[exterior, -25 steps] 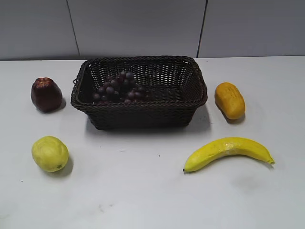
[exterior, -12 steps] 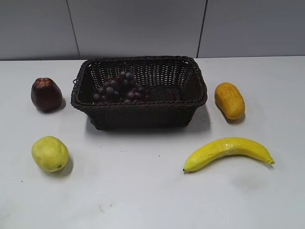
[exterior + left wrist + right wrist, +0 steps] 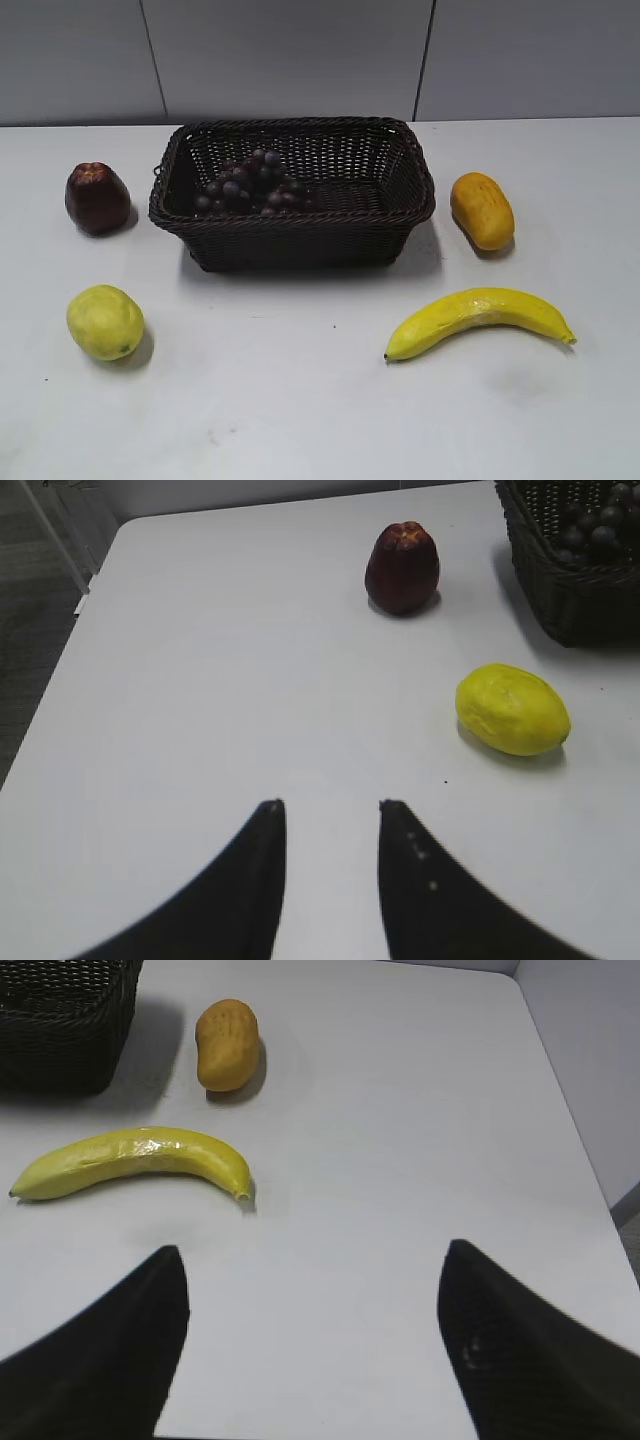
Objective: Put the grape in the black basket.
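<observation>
The grape, a bunch of dark red-purple berries, lies inside the black basket, in its left half. The basket stands at the back middle of the white table. A corner of the basket with grapes also shows in the left wrist view, and a corner shows in the right wrist view. My left gripper is open and empty above the bare table, near its front left. My right gripper is wide open and empty above the table's front right. Neither gripper shows in the exterior view.
A dark red fruit stands left of the basket, a lemon in front of it. An orange fruit lies right of the basket, a banana in front of that. The table's left edge and right edge are near.
</observation>
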